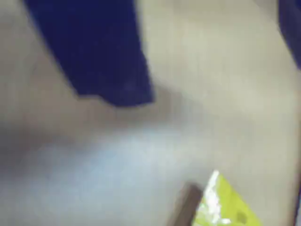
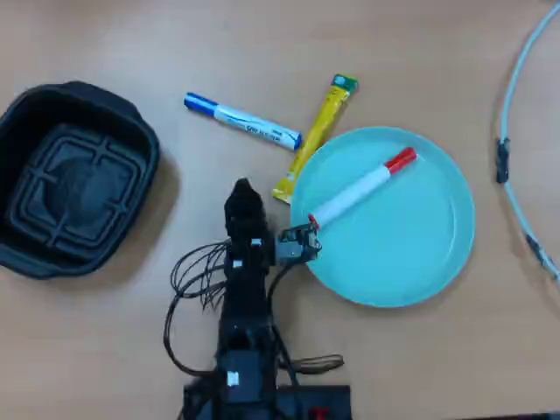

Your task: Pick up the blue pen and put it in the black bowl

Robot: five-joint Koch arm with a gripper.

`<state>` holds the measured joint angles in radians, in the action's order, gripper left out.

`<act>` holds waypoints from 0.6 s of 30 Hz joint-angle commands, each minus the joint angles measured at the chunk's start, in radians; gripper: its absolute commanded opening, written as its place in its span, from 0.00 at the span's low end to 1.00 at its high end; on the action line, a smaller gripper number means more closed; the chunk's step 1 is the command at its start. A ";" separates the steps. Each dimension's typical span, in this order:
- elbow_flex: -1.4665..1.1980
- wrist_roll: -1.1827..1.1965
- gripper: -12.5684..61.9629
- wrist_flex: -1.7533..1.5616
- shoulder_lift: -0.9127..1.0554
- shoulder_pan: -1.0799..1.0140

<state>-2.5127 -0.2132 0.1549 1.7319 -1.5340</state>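
In the overhead view the blue pen [image 2: 242, 121], a white marker with a blue cap, lies flat on the wooden table, cap pointing upper left. The black bowl [image 2: 17, 122] stands empty at the left edge. My gripper [image 2: 242, 194] is below the pen, clear of it, and to the right of the bowl. The wrist view is blurred. It shows one dark blue jaw at upper left and a second at the right edge with a wide gap between them, so the gripper [image 1: 211, 80] is open and empty. The pen and bowl are out of the wrist view.
A yellow sachet stick [image 2: 317, 136] lies just right of the pen and shows in the wrist view [image 1: 225, 202]. A round teal plate [image 2: 411, 254] holds a red-capped white marker [image 2: 361, 188]. A pale cable [image 2: 516, 131] runs along the right edge.
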 commanded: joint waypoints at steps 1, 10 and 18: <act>0.904 0.192 0.62 1.161 -0.179 0.233; 0.905 0.442 0.62 1.172 -0.183 0.212; 1.014 0.472 0.62 1.239 -0.170 0.181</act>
<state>-1.6260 0.2224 1.3346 1.5370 -1.3407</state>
